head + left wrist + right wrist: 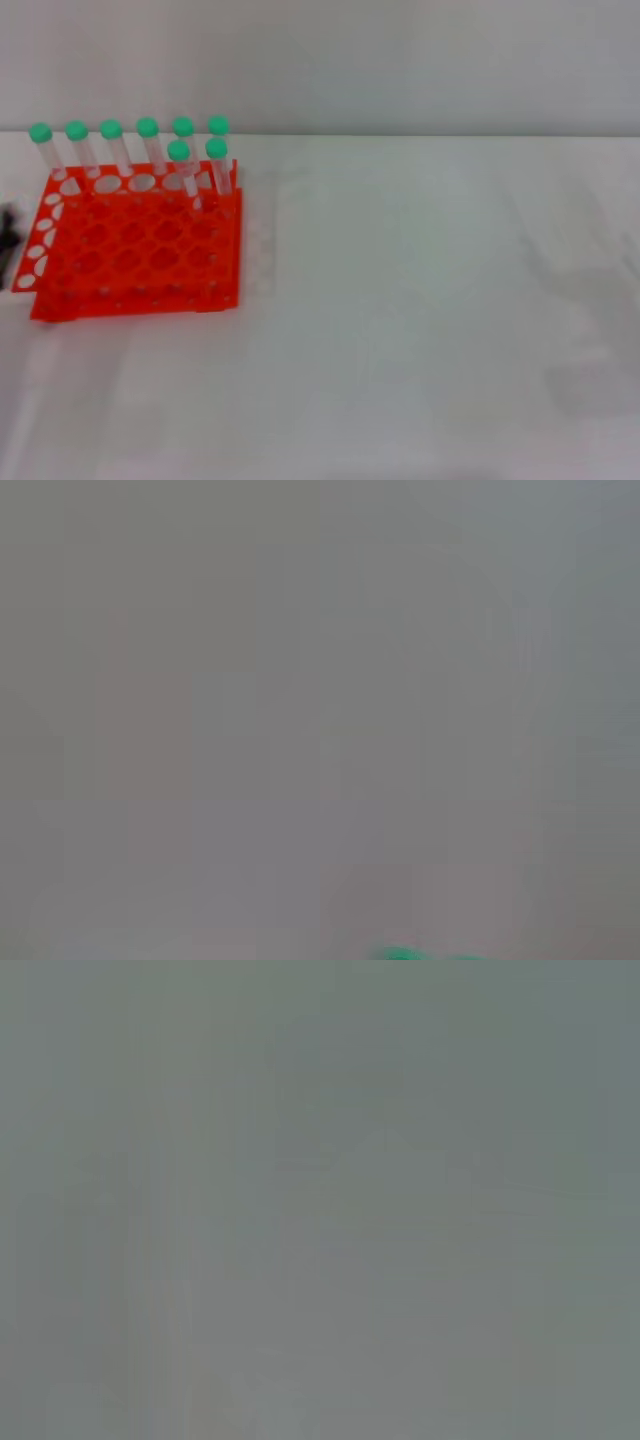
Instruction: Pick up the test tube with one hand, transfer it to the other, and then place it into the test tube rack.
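Rack: the test tube rack [135, 243] stands on the left part of the white table [420, 330], bright orange-red, with two tiers of round holes.
Tubes: eight test tubes with green caps stand upright in the far side of the rack; six are in the back row, for example one at the far left [44, 148], and two more stand just in front of them near the right end, one of them here [217, 167].
My left gripper: only a dark piece [7, 245] shows at the left edge of the head view, just beside the rack; I cannot tell the state of my fingers.
My right gripper: I do not see it in any view.
Left wrist view: only grey, with a small green spot [405, 954] at the lower edge.
Right wrist view: only grey.
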`<action>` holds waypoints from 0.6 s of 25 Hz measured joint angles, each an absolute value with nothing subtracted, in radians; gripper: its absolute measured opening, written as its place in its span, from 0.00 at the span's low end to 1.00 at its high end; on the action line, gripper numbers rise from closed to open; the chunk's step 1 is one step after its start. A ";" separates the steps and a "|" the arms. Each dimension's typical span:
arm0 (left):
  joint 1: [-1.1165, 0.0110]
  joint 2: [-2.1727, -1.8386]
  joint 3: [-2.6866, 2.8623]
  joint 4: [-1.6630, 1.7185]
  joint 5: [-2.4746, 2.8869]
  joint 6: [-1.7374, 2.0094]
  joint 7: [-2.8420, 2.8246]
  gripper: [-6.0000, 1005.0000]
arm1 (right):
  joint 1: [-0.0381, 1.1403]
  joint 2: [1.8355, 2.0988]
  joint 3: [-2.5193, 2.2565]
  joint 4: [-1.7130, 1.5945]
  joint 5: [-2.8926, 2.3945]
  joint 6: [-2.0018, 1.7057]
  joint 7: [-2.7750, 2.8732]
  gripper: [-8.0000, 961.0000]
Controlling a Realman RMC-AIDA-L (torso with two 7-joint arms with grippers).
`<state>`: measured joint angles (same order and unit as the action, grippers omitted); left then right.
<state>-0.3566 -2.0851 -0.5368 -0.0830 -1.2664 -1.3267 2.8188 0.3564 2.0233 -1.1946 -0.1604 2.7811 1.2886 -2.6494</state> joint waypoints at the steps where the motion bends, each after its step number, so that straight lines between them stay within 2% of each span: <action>1: -0.328 -2.085 -0.537 -0.083 -1.301 -1.356 2.817 0.78 | 0.356 2.023 -1.186 -0.158 2.781 1.287 -2.650 0.89; 4: -0.265 -2.085 -0.537 -0.084 -1.356 -1.398 2.805 0.89 | 0.356 2.023 -1.158 -0.148 2.781 1.281 -2.650 0.89; 9: -0.232 -2.086 -0.537 -0.091 -1.378 -1.383 2.783 0.89 | 0.362 2.023 -1.138 -0.142 2.781 1.267 -2.650 0.89; 15: -0.264 -2.085 -0.532 -0.105 -1.374 -1.365 2.780 0.89 | 0.366 2.023 -1.138 -0.130 2.781 1.235 -2.649 0.89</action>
<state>-0.2644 -2.0854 -0.5322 -0.1053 -1.3737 -1.3648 2.7796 0.3664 2.0233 -1.1381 -0.1297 2.7811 1.2353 -2.6486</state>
